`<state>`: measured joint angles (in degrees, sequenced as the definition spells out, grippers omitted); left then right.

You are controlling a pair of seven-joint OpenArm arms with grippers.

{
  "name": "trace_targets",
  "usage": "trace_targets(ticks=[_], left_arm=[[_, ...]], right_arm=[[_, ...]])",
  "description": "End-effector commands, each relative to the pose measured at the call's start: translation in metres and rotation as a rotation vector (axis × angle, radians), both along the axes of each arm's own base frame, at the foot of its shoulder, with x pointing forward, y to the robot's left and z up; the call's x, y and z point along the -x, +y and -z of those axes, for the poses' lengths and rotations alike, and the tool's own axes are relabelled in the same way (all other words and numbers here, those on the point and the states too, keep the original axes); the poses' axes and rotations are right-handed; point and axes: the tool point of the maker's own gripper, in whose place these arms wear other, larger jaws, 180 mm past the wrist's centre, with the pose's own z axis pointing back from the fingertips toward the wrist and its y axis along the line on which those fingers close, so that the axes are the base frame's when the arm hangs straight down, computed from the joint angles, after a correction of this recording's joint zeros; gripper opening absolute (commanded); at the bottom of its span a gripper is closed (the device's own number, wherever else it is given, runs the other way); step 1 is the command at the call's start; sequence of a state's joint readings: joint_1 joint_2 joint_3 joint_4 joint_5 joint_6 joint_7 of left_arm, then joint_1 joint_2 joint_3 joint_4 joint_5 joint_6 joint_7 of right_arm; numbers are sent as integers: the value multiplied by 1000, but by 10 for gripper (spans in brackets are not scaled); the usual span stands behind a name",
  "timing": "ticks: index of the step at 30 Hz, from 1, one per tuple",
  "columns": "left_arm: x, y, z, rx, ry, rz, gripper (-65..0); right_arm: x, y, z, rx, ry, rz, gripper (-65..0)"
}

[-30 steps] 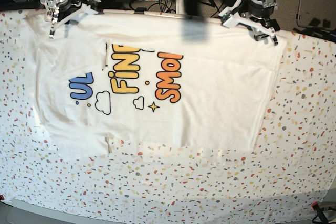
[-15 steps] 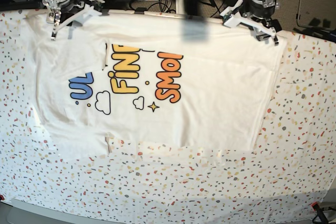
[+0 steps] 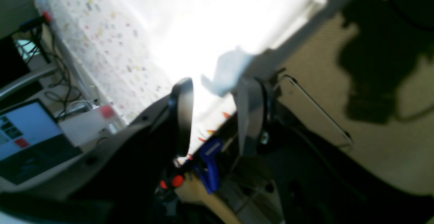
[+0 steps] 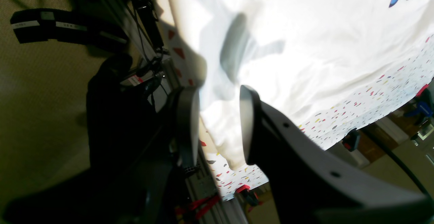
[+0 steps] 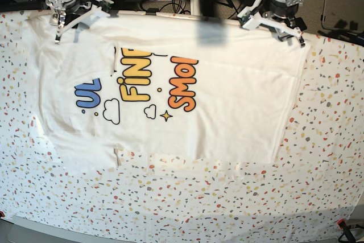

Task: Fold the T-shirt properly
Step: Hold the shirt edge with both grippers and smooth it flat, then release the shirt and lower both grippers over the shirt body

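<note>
T-shirt [image 5: 187,89]: lies flat on the worktop [image 5: 318,157], print side up, partly folded so only parts of the blue, yellow and orange lettering show; its far edge runs along the worktop's far edge, under both tools.
T-shirt print: blue letters toward the base view's left, yellow in the middle, orange to their right, with a small cloud outline and a star beside them.
Left tool [image 5: 272,22]: at the far edge on the base view's right, over the T-shirt's far corner; in the left wrist view its fingers [image 3: 181,115] stand apart with a clear gap, and a small flap of white cloth shows just by the fingertips. That view is blurred and washed out, so I cannot tell whether the cloth is touched.
Right tool [image 5: 74,20]: at the far edge on the base view's left, over the other far corner; in the right wrist view its jaws are parted, nothing between them, white fabric lying beyond the gap.
Worktop: white covering with multicoloured speckles, bare in front of and beside the T-shirt.
</note>
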<state>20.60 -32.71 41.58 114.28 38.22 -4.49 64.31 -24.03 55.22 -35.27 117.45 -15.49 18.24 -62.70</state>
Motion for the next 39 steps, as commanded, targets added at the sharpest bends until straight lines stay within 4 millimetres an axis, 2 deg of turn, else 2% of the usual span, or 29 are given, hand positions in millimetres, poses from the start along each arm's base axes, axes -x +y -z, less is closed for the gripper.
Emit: trace_targets(ticks=[1, 6, 10, 16, 20, 27, 31, 39], left_arm=[[1, 3, -5, -8, -13, -1, -433], [15, 4, 1, -15, 22, 0, -433], [14, 5, -2, -37, 7, 14, -433], [13, 5, -2, -36, 5, 14, -433], [9, 6, -5, -35, -20, 7, -433], [9, 7, -5, -41, -21, 2, -433], [-14, 11, -22, -55, -136, -14, -433], [-85, -1, -67, 49, -386, -16, -433]], right_arm=[[-6, -4, -8, 19, -25, -10, -446], [-2, 5, -8, -27, -6, -3, -446], [-2, 28, -15, -120, -8, -19, -446], [-9, 51, -27, -203, -52, -52, -446], [-25, 62, -33, -250, -156, -29, -446], [-51, 58, -53, -232, -339, -31, -446], [-72, 61, -67, -258, -445, 5, -446], [-123, 77, -105, -382, -675, 105, -446]])
